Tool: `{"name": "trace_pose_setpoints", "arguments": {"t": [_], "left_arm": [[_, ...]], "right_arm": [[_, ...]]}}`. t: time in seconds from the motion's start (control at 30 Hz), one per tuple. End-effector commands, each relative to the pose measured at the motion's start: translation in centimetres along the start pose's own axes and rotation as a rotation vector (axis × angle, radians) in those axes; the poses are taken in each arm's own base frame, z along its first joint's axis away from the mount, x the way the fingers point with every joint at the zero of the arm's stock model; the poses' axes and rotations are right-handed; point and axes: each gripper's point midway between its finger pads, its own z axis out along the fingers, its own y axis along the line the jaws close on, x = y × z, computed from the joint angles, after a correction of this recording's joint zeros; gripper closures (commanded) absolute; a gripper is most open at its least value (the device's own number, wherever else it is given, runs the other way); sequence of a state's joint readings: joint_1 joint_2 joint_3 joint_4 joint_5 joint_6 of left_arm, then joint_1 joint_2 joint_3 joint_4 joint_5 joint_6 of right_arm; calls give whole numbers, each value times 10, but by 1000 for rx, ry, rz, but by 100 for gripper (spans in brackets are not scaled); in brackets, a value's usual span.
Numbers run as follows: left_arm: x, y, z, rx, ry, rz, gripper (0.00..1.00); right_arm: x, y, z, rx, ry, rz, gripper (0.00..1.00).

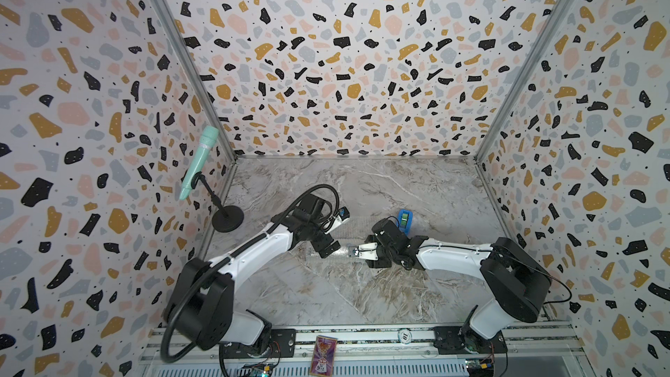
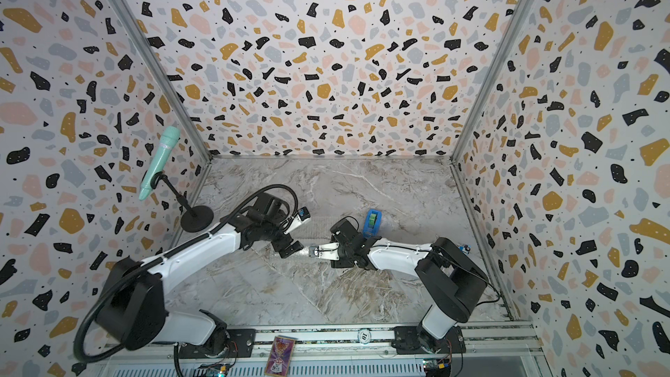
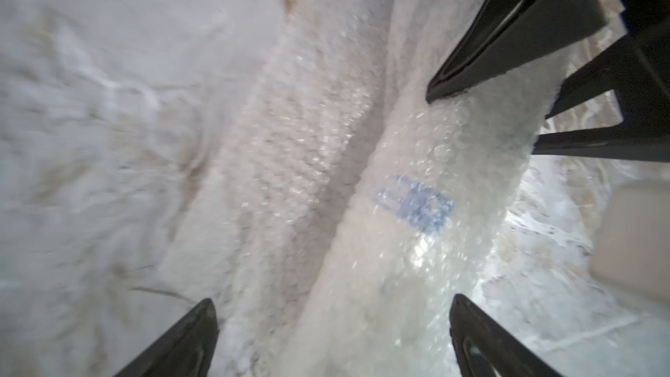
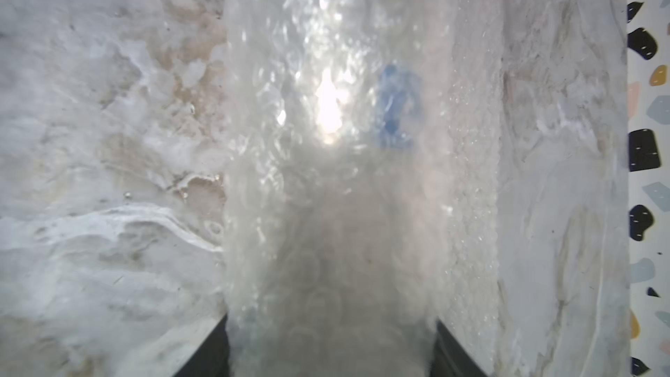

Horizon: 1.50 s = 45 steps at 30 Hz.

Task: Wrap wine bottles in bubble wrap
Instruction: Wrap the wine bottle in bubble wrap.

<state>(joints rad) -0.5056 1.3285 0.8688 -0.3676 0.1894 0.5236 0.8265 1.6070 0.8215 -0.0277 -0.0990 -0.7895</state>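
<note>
The wine bottle (image 3: 413, 204) lies on the marble table, rolled inside the bubble wrap (image 3: 301, 139); its pale label with blue marks shows through the plastic. My left gripper (image 3: 333, 302) hangs open over the roll, jaws wide apart and holding nothing. My right gripper (image 4: 331, 320) is shut on one end of the wrapped bottle (image 4: 397, 110), and its black fingers (image 3: 507, 48) show in the left wrist view. In both top views the left gripper (image 1: 328, 247) and right gripper (image 1: 353, 251) meet mid-table over the roll (image 2: 304, 250). A loose flap of wrap (image 1: 350, 229) lies flat behind.
A blue tape dispenser (image 1: 405, 220) stands just behind the right gripper. At the back left a mint-green microphone (image 1: 199, 161) leans on a stand with a round black base (image 1: 227, 218). A picture card (image 1: 323, 355) lies on the front rail. Patterned walls close in three sides.
</note>
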Motion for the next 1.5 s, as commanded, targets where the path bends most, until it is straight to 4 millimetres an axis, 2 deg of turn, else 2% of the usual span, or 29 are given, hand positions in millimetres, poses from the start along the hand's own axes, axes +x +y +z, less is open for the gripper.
{"name": "trace_pose_setpoints", "arguments": {"t": [0.0, 0.13, 0.2, 0.27, 0.37, 0.5, 0.53, 0.73, 0.9, 1.23, 1.47], "left_arm": [[-19, 31, -31, -268, -178, 92, 0], [-22, 23, -61, -402, -370, 207, 0], [-24, 7, -64, -379, -424, 285, 0], [-24, -4, -58, -352, -411, 354, 0], [-21, -23, -43, -329, -348, 484, 8], [-18, -43, -26, -386, -301, 622, 10], [-22, -45, -26, -419, -305, 651, 10], [-17, -61, -3, -448, -199, 809, 11], [-14, -64, 11, -489, -141, 886, 12], [-6, -60, 34, -526, -77, 944, 11], [-7, -58, 49, -537, -54, 953, 11]], "right_arm": [[-1, 20, -4, -164, -25, 80, 82], [-3, 21, -1, -237, -32, 109, 82], [-5, 20, -1, -267, -35, 127, 82], [-7, 17, 1, -294, -42, 149, 82], [-12, 13, 2, -340, -53, 189, 82], [-19, 6, 2, -395, -53, 228, 82], [-20, 5, 3, -408, -47, 242, 82], [-25, 1, 10, -508, -19, 354, 81], [-42, -2, 8, -610, -76, 461, 81], [-46, -11, 1, -704, -134, 605, 82], [-48, -8, 0, -738, -138, 640, 82]]}}
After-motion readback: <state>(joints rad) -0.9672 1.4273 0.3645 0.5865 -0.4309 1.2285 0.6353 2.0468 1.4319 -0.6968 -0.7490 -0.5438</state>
